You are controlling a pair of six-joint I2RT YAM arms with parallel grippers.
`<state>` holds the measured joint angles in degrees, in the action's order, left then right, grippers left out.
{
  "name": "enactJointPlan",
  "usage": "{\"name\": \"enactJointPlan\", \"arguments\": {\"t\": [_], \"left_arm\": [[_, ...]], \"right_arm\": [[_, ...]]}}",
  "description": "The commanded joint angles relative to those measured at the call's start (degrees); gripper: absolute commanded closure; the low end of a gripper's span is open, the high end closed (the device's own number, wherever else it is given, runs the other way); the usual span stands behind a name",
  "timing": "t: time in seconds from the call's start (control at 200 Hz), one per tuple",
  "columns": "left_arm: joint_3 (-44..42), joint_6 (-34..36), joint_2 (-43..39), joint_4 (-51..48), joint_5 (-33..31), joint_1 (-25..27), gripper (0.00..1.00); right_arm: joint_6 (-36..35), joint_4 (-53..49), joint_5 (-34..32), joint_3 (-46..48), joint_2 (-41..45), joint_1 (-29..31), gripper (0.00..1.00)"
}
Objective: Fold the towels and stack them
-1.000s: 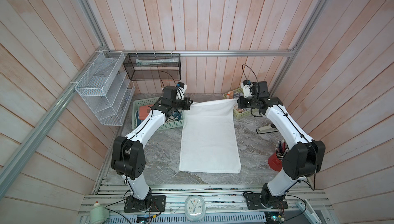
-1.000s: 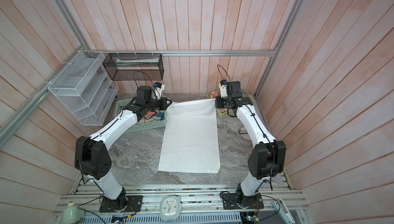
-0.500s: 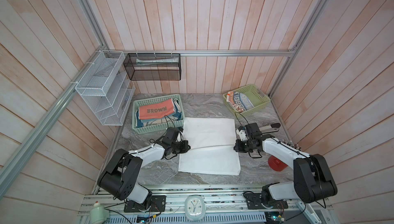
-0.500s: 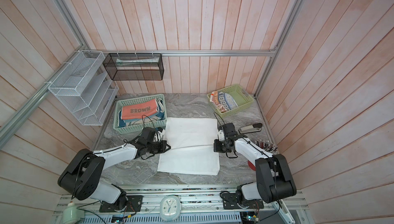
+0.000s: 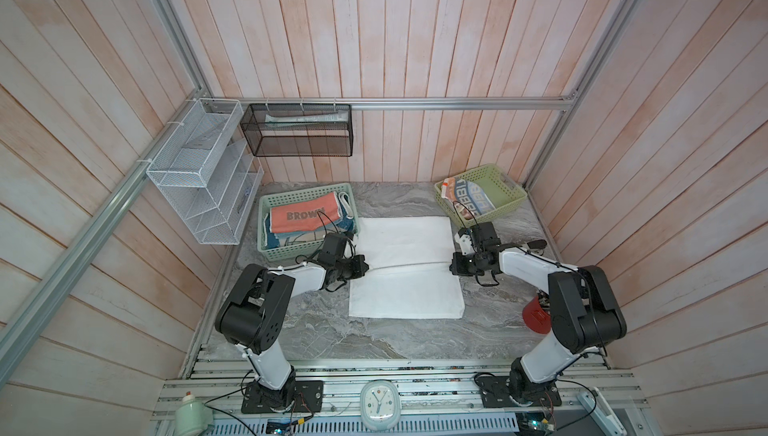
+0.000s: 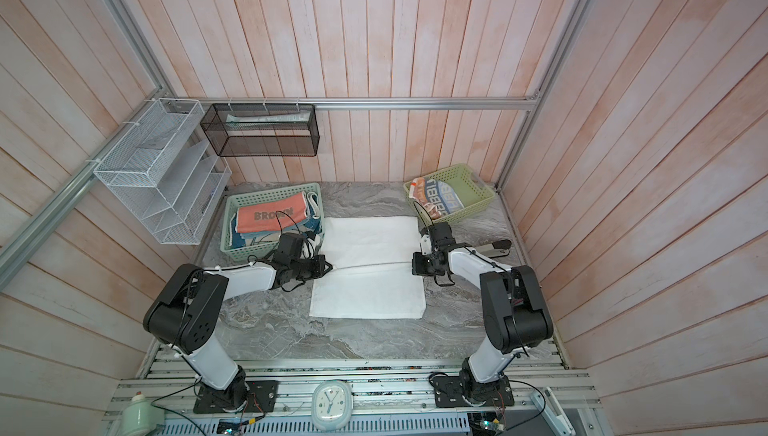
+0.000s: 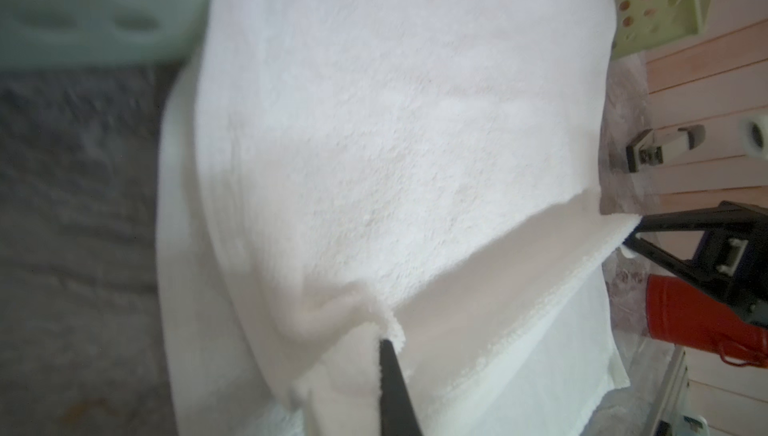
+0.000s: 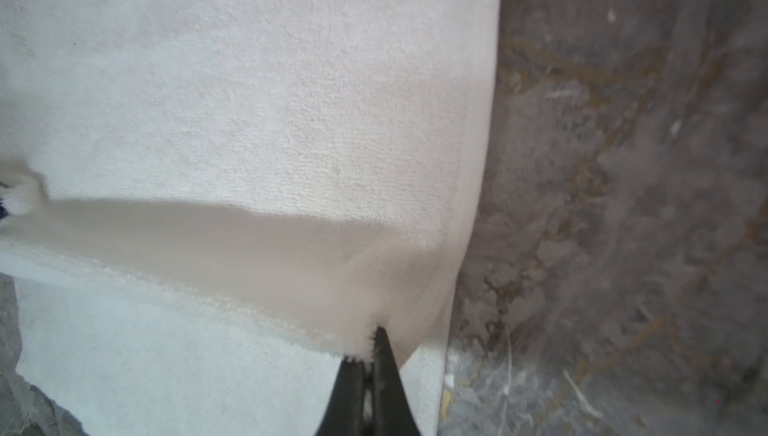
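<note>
Marble table (image 5: pixel 374 338), walled in with wood slats.

White towel (image 5: pixel 405 243) spread at its centre between the two arms. Part-folded: the far portion is doubled over, and its free edge lies across the middle, well short of the near hem.

Green basket (image 5: pixel 291 252) at far left holds the coral towel (image 5: pixel 299 216), lettered BROWN, on top of the cream and blue towel (image 5: pixel 291 239); both look loosely laid, not squared. Paler basket (image 5: pixel 509 201) at far right holds the striped towel (image 5: pixel 469 201), which looks folded.

Left gripper (image 5: pixel 362 267) is clamped tight on the left corner of the free edge. Right gripper (image 5: pixel 453 265) is pinched likewise on the right corner. Both wrist views show terry nipped between the tips, the edge lifted slightly off the layer below.

Judgement: first fold of the white towel about half done. Left to do: bring the edge to the hem, fold again, then the two towels in the green basket, then stacking.
</note>
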<state>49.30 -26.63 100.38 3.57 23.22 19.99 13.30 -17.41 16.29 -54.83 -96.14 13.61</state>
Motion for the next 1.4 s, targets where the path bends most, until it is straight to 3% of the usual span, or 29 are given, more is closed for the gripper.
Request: {"name": "enactJointPlan", "arguments": {"t": [0.0,0.175,0.37,0.615,0.845,1.095,1.395], "left_arm": [[5.21,5.57,2.79,-3.46,-1.37,-2.76,1.0],[10.77,7.63,0.79,-8.49,-0.8,-2.85,1.0],[7.74,7.4,-9.35,-12.15,-0.34,-2.81,1.0],[-6.41,1.65,-19.26,-9.28,0.97,0.96,1.0],[-16.87,-3.7,-16.46,-0.88,0.96,3.74,1.0],[-15.23,-2.7,-17.72,-3.68,-0.14,3.74,1.0],[-10.06,-0.88,-27.52,-16.66,-2.03,4.75,1.0]], "right_arm": [[-2.48,-0.84,-5.4,-5.36,-2.0,-1.8,1.0],[-3.65,-6.21,-6.16,-11.94,-0.96,-1.72,1.0],[-2.63,-14.47,-7.98,-12.27,8.2,-1.62,1.0],[5.35,-12.33,-2.95,5.16,20.46,1.25,1.0],[7.78,-4.54,0.7,14.91,16.87,2.48,1.0],[5.87,-7.97,-1.77,11.86,16.6,2.47,1.0],[7.82,-22.22,-4.41,5.68,27.99,3.12,1.0]]}}
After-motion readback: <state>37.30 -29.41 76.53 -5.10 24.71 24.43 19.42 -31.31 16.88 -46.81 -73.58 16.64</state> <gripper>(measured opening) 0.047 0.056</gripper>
